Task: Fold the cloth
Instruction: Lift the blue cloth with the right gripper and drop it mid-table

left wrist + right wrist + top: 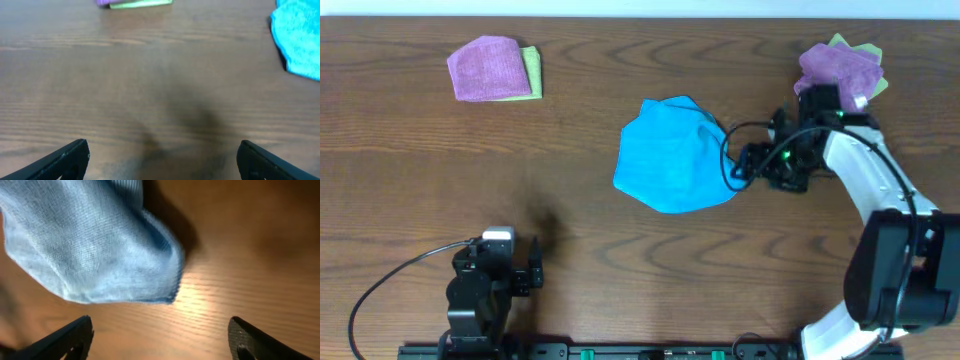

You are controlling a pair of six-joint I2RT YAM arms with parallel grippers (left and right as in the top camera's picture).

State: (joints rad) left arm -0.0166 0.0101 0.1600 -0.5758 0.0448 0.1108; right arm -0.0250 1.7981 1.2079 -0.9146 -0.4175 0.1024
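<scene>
Blue cloth (670, 155) near the middle of the table (420, 170), slightly toward the right side. Rumpled into a rounded shape, with a raised fold on the upper right part, and flat on the wood along the left and lower edges. In the right wrist view, one doubled corner of it just ahead of the fingers, lifted a little, dark shadow under it.

Just beside the cloth's right edge, right gripper (740, 165), pointing toward it. Its fingers (75, 335) wide apart, only wood between them, nothing clamped. From overhead, black cable (726, 150) of this arm looping across the same edge of the cloth; cannot tell whether touching.

At the near left of the table, left gripper (163, 150), well apart from the cloth and facing the far side. Fingers there also wide apart, holding nothing, only table between them.

Around the cloth: left pile (495, 68) at the far left, purple on top of light green, well apart from all the rest. At the far right, right pile (840, 65), again purple over green and untidy, just behind the right arm (865, 170). Black wrist part overlapping its near edge in the overhead view; contact not possible to tell. Between left gripper and cloth, only wood with a soft shadow (545, 225). On the cloth's right side, the right arm and its cable close against it.
</scene>
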